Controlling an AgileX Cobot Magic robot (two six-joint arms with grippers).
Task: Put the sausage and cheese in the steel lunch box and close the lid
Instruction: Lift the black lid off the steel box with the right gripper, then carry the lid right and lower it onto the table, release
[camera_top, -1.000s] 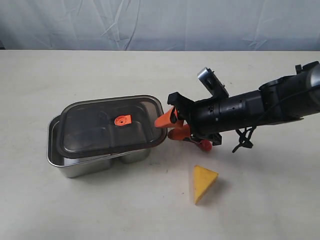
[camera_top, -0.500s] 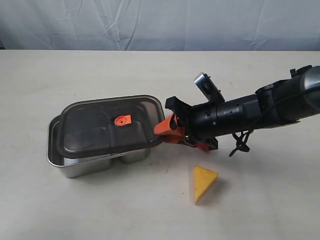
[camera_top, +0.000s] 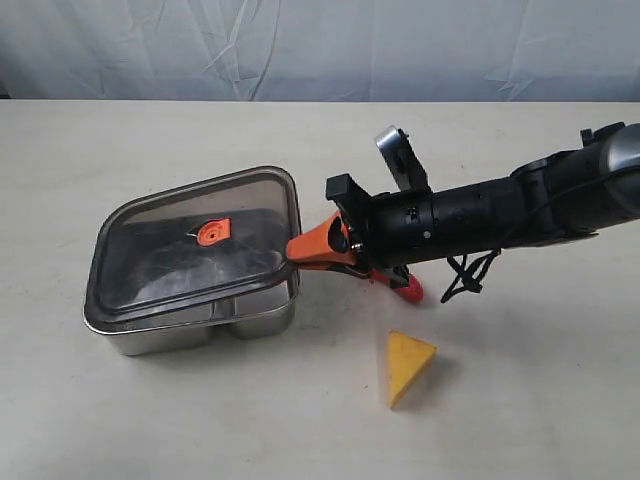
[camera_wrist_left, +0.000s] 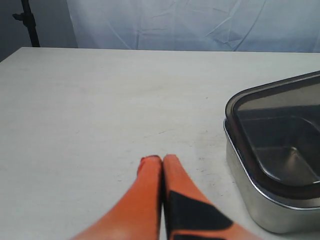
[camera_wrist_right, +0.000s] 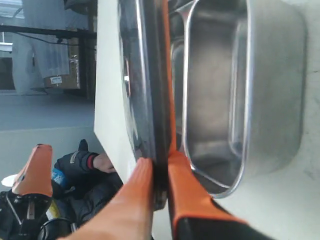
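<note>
Table (camera_top: 120, 420) first, then the steel lunch box (camera_top: 190, 328) at about 8 o'clock from the centre of the exterior view. The lid (camera_top: 160, 262) hangs over it, covering nearly the whole opening, orange valve tab (camera_top: 211, 233) up. The lid's 3 o'clock edge is lifted off the rim; the right wrist view shows a clear gap there and 1 bare steel compartment under it. You have the right gripper (camera_top: 297, 249) pinched narrow on that 3 o'clock edge, 1 finger above and 1 below, so it carries the lid. The cheese (camera_top: 408, 366) sits on the table at 4 o'clock from the box, well apart and untouched. The sausage (camera_top: 409, 290) is at 3 o'clock from the box, mostly hidden under your right arm, only its red end showing. The left gripper (camera_wrist_left: 162, 160) has its fingers pressed together on nothing, above bare table near a box corner. Progress call: 0 of 2 foods in, nothing seen inside. Left to do: get the lid clear, load the sausage, load the cheese, close the lid.
</note>
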